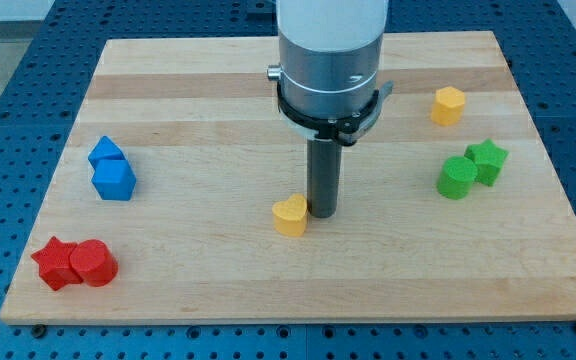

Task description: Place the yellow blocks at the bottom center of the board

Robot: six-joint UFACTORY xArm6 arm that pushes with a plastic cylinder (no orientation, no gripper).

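Yellow heart block (290, 215), lobes toward the view's top, touching my tip (322, 214); no fingers visible.

The pale wooden board (298, 285) is viewed by one camera from above its near edge, angled downward at middling range; the whole board is framed, the arm's top cropped.

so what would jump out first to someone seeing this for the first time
The big silver and white arm dropping in from the view's top centre, ending in a dark rod whose tip sits just right of a yellow heart-shaped block near the board's middle. After that, the bright pairs: two blue blocks at the left, two red blocks at bottom left, two green blocks at the right, and a lone yellow block at upper right.
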